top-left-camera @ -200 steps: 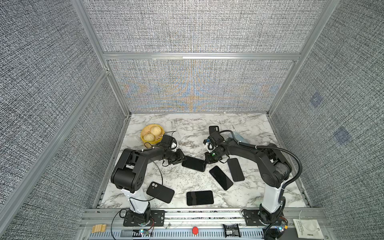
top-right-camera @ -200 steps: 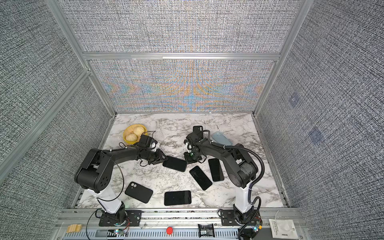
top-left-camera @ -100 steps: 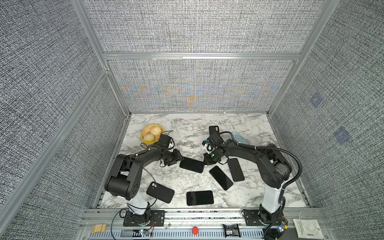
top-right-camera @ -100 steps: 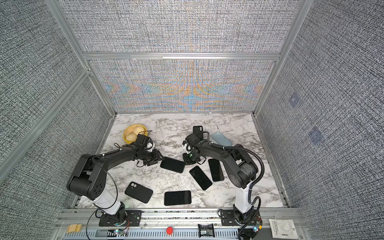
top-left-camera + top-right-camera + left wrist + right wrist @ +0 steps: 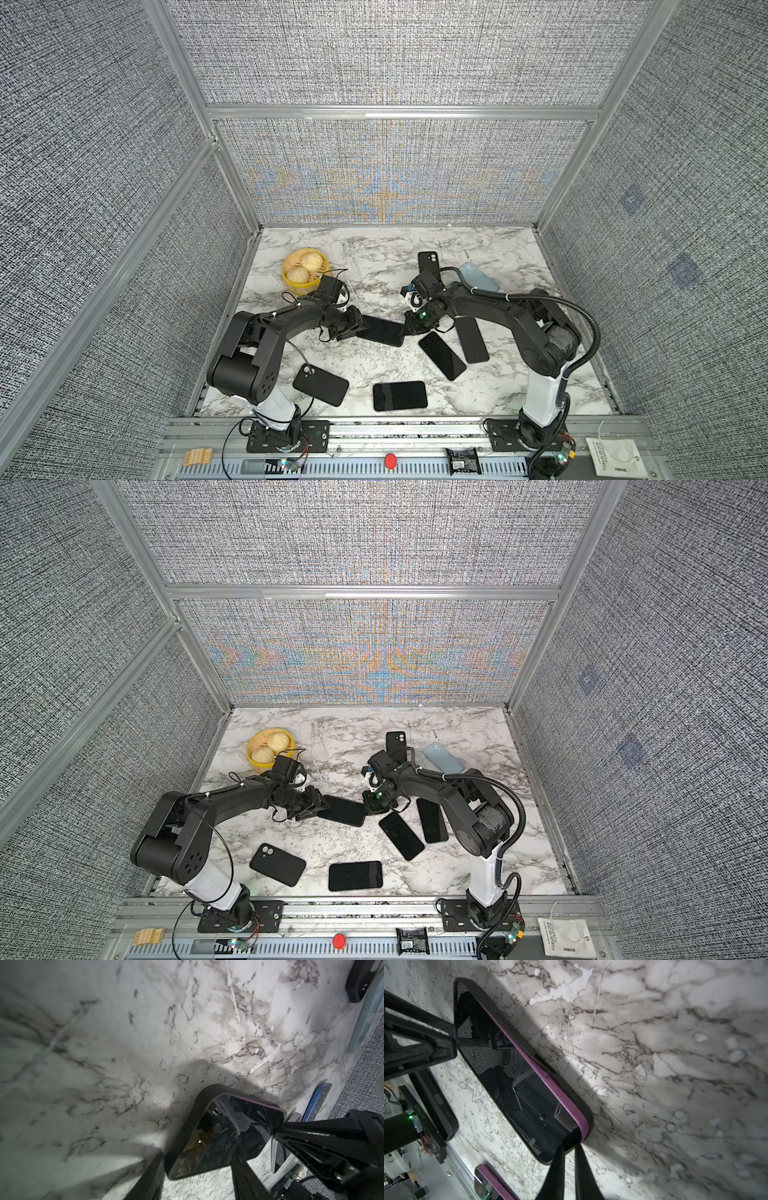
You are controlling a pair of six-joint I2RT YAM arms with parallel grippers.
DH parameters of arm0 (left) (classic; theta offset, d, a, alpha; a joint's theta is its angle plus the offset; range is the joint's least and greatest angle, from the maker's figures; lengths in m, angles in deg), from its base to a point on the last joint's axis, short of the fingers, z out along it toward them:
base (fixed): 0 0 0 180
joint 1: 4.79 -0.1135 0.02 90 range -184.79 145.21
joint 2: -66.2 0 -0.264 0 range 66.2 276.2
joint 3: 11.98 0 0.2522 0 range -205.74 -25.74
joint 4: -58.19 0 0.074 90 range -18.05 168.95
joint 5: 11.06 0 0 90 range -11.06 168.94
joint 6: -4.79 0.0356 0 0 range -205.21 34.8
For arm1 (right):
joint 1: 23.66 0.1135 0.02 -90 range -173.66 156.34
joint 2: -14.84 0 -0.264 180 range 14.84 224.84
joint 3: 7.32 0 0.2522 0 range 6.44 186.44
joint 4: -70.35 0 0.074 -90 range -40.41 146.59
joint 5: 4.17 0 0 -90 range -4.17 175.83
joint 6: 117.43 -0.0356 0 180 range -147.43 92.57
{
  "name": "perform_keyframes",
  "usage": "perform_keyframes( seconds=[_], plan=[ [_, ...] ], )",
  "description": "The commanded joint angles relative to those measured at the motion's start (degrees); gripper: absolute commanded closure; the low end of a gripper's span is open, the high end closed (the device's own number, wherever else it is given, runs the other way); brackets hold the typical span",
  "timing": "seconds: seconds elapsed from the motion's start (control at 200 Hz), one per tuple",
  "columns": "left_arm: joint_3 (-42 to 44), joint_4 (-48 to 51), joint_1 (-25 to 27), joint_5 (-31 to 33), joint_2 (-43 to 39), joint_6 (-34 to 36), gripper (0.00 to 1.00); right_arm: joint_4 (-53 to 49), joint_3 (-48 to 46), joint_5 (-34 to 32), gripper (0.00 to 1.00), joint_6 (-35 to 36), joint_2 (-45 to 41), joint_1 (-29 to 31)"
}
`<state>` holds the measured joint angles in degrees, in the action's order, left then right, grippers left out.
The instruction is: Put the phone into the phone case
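Note:
A purple phone (image 5: 380,331) (image 5: 343,811) lies screen up in the middle of the marble table, sitting in a black phone case (image 5: 566,1093) (image 5: 187,1124). Its purple edge (image 5: 529,1059) shows above the case wall along one long side. My left gripper (image 5: 357,328) (image 5: 322,806) (image 5: 197,1152) is open, with one finger on each side of the phone's left end. My right gripper (image 5: 409,330) (image 5: 370,808) (image 5: 569,1145) is shut, and its tips press down on the phone's right corner.
Three more dark phones lie at the front and right (image 5: 441,355) (image 5: 471,340) (image 5: 400,395). A black case (image 5: 320,384) lies front left and another (image 5: 428,262) at the back. A light blue case (image 5: 478,276) and a yellow basket (image 5: 291,282) of buns are also at the back.
My left gripper's jaws have spread wider around the phone's end, and the left arm has moved slightly toward the front. The phone has slid slightly left. The right gripper stays at its corner.

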<state>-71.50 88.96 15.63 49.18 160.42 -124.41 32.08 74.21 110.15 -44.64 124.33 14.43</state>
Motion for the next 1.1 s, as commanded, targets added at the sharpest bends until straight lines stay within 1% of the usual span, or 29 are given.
perform_keyframes(
  seconds=[0.0,0.105,0.28,0.525,0.665,0.73,0.855,0.945,1.02,1.095],
  plan=[
    [-0.57,-2.06,0.8,-2.47,1.88,-0.29,0.47,-0.56,-0.4,0.03,0.87,-0.02,0.46,0.77],
    [-3.38,-1.02,0.76,-1.46,4.35,0.92,0.47,-0.47,-0.36,0.0,0.87,-0.14,0.27,0.93],
    [-10.2,-1.12,0.74,-2.01,10.05,1.98,0.47,-0.94,-0.36,-0.64,0.87,-0.15,-0.89,0.98],
    [-20.75,0.15,0.58,-2.55,17.61,4.06,0.47,-4.69,-0.18,-5.16,0.82,1.55,-6.29,0.33],
    [-24.55,1.53,0.57,-2.23,19.32,5.1,0.46,-5.7,-0.18,-7.23,0.79,3.12,-8.3,-0.44],
    [-25.08,1.79,0.58,-2.32,20.99,5.03,0.46,-5.97,-0.25,-8.05,0.78,3.81,-8.54,-0.82],
    [-23.75,3.21,0.5,-0.95,19.82,5.38,0.43,-5.66,-0.44,-7.38,0.75,4.41,-7.34,-1.93],
    [-21.59,5.3,0.15,1.29,15.65,6.15,0.41,-5.18,0.18,-6.36,0.71,4.68,-5.57,-2.48],
    [-19.71,6.88,-0.12,2.43,13.36,6.58,0.41,-4.55,1.14,-5.65,0.71,4.77,-4.17,-2.77],
    [-17.8,7.68,-0.12,2.19,11.7,6.53,0.41,-3.76,1.78,-3.94,0.71,4.9,-2.58,-3.24]
  ],
)
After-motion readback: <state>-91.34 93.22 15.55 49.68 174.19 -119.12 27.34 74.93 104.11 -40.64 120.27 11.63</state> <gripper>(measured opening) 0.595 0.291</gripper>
